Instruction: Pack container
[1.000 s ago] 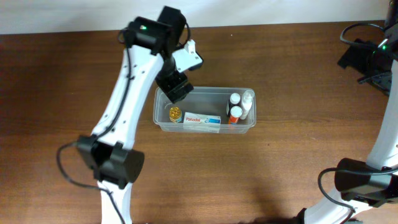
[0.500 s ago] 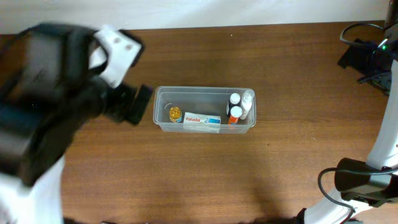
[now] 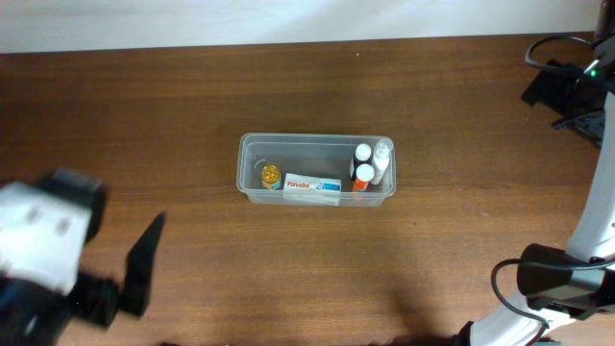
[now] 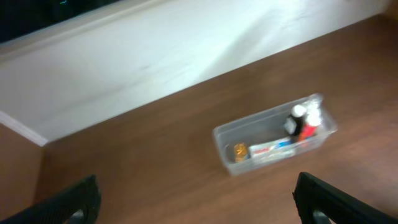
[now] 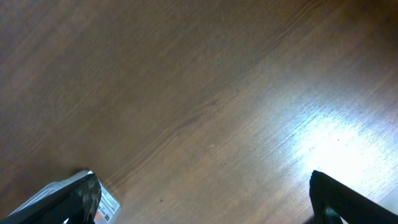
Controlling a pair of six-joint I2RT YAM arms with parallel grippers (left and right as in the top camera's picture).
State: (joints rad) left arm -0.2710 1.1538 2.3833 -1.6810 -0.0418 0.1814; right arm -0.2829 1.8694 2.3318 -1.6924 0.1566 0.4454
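The clear container (image 3: 248, 154) stands mid-table. Inside it lie a small yellow jar (image 3: 270, 176), a white box with blue and red print (image 3: 312, 185), an orange bottle with a white cap (image 3: 363, 174) and a pale bottle (image 3: 382, 157). My left gripper (image 3: 123, 281) is a blur at the lower left, high above the table and far from the container. The left wrist view shows it open (image 4: 199, 210) and empty, with the container (image 4: 225, 137) well ahead. My right gripper (image 5: 205, 210) is open over bare wood, holding nothing.
The right arm (image 3: 577, 86) stays at the far right edge with black cables beside it. A white wall and skirting (image 4: 124, 68) run along the table's far side. A white label (image 5: 107, 203) shows beside the right gripper's left finger.
The left arm has swung away from above the container's left end to the lower left, rising close to the overhead camera. The right arm and the container's contents have not moved.
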